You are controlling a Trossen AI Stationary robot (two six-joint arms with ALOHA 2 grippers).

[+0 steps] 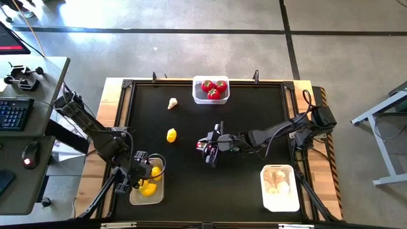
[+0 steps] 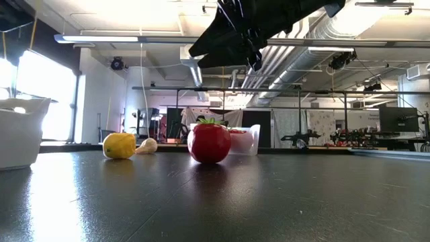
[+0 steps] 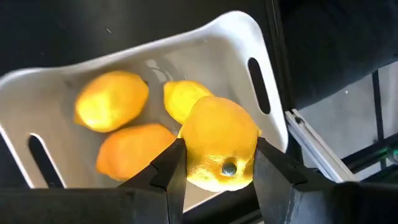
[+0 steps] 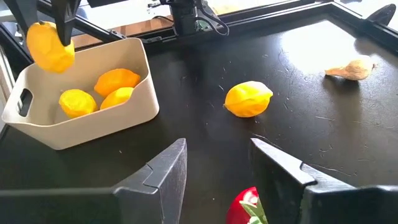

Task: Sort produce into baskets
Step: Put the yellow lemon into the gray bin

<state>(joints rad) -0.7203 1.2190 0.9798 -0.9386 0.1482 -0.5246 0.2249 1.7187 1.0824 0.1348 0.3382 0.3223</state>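
My left gripper [image 3: 217,171] is shut on a yellow lemon [image 3: 221,149] above the beige-grey basket [image 1: 133,196] at the table's near left, which holds three lemons [image 3: 112,99]. My right gripper [image 4: 214,168] is open at mid-table, above a red tomato [image 2: 209,142] that rests on the mat; the fingers are clear of it. A loose lemon [image 1: 171,135] and a garlic bulb [image 1: 172,103] lie on the mat. The clear basket [image 1: 196,97] at the far edge holds tomatoes. The white basket [image 1: 280,200] at the near right holds garlic. My left gripper pinches the lemon across its middle [image 3: 193,163] between its two fingers, one on each side. The fingers point down from above. The lemon is lifted clear, over the near-left part of the beige-grey basket; it also shows in the right wrist view [image 4: 50,46].
The black mat has a raised black frame [image 1: 114,102] around it. A desk with a keyboard [image 1: 14,113] stands beyond the table's left edge. The tomato on the mat lies between the loose lemon and the white basket.
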